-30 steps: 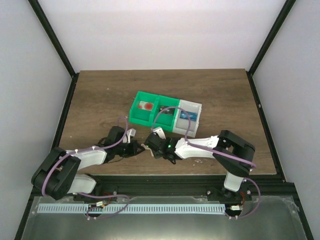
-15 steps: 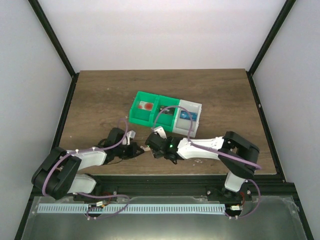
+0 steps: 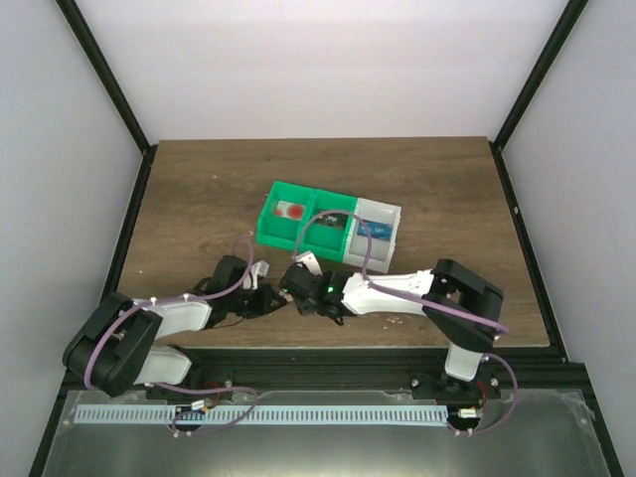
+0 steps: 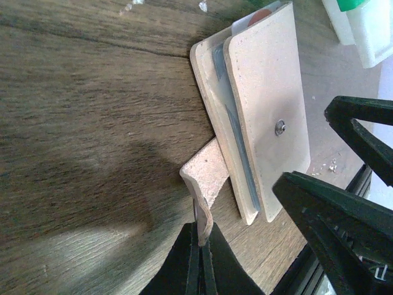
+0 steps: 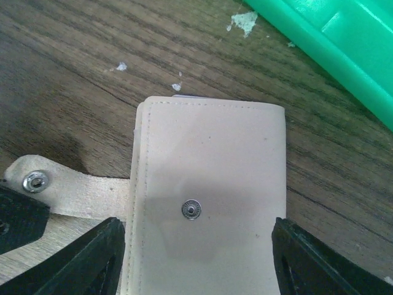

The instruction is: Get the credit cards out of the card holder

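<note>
The card holder [image 5: 209, 160] lies folded shut on the wood table, tan-pink outside up, with a metal snap stud [image 5: 191, 209] in its middle. Its strap [image 4: 206, 175] sticks out to one side. My left gripper [image 4: 201, 236] is shut on the end of that strap. My right gripper [image 5: 198, 230] is open, one finger on each side of the holder, just above it. Card edges [image 4: 236, 123] show between the holder's panels. In the top view both grippers, the left [image 3: 270, 298] and the right [image 3: 296, 288], meet near the table's front and hide the holder.
A row of bins stands behind the grippers: green ones [image 3: 298, 221] and a white one [image 3: 378, 234] with items inside. A green bin's edge [image 5: 331, 43] is close beyond the holder. White crumbs [image 5: 242, 21] lie on the wood. The table's front rail [image 3: 318, 348] is near.
My right gripper has shifted a little left, toward the left gripper and over the card holder. The left gripper stays about where it was.
</note>
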